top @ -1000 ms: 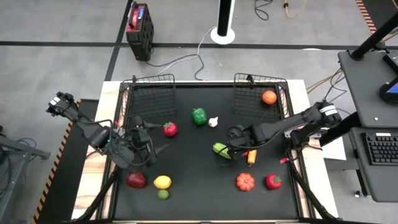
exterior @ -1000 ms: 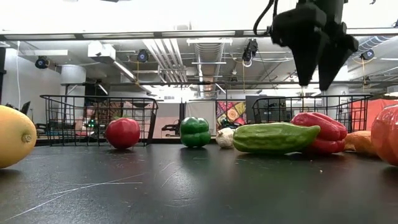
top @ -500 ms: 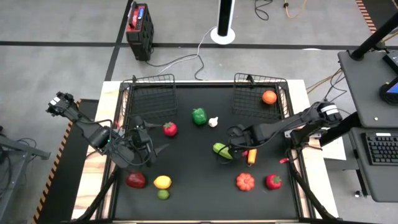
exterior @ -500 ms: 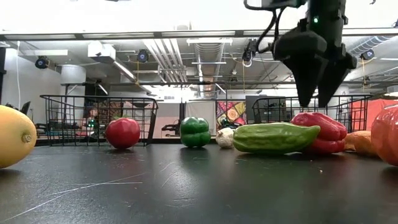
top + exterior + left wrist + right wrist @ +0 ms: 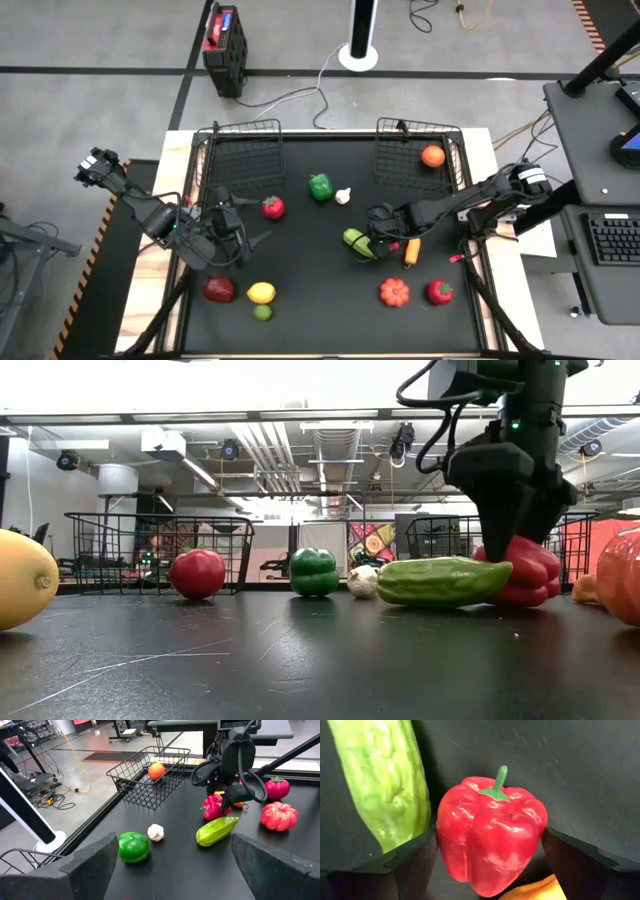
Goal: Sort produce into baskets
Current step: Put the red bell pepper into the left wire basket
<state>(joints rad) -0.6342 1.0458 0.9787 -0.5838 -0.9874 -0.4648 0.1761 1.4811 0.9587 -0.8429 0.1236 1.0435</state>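
We list by colour. Table top (image 5: 310, 290): matte black. Baskets (image 5: 243, 150): dark wire grid. Red: bell pepper (image 5: 490, 842) with green stem, tomato (image 5: 273, 207), apple (image 5: 218, 290). Green: cucumber (image 5: 385, 780), mottled pale; bell pepper (image 5: 320, 186); lime (image 5: 262, 312). Yellow: lemon (image 5: 261, 292). Orange: orange (image 5: 432, 155), pumpkin (image 5: 394, 292). White: garlic (image 5: 343, 196).

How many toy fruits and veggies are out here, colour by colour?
Red: 5 (round red tomato, red bell pepper, ribbed red pumpkin shape, red green-topped fruit, dark red apple)
Green: 3 (green bell pepper, green cucumber, green lime)
Orange: 2 (round orange in a dark wire basket, orange carrot-like piece)
Yellow: 1 (yellow lemon)
White: 1 (white garlic bulb)
Total: 12
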